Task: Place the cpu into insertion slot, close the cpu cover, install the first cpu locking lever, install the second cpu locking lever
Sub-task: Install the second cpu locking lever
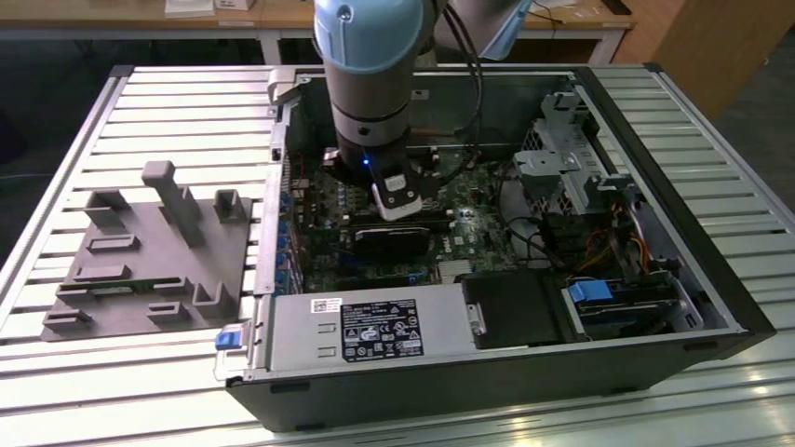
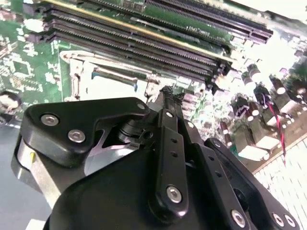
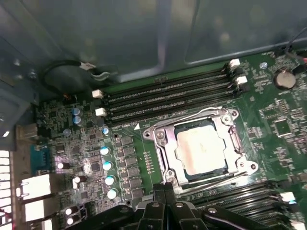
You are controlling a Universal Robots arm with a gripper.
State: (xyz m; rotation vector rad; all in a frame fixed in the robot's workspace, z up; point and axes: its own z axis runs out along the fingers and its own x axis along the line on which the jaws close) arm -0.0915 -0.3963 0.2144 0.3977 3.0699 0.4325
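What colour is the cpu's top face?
Pale silver-grey, the cpu framed by the shiny metal cpu cover; clearest in the first wrist view.

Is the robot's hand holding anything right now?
No, nothing is held. In the first wrist view the hand is pinched shut at the edge of the cpu cover, and the cpu already sits in the insertion slot.

Open computer case point(image 1: 733, 307) lying on a slatted metal table point(image 1: 162, 102). Grey plastic fixture point(image 1: 149, 251) on the table at the exterior view's left, beside the case. Power supply point(image 1: 360, 331) along the case's near edge. Green motherboard point(image 3: 283, 120) inside, long black memory slots point(image 3: 168, 96), round capacitors point(image 3: 108, 165), coin battery point(image 3: 284, 79).
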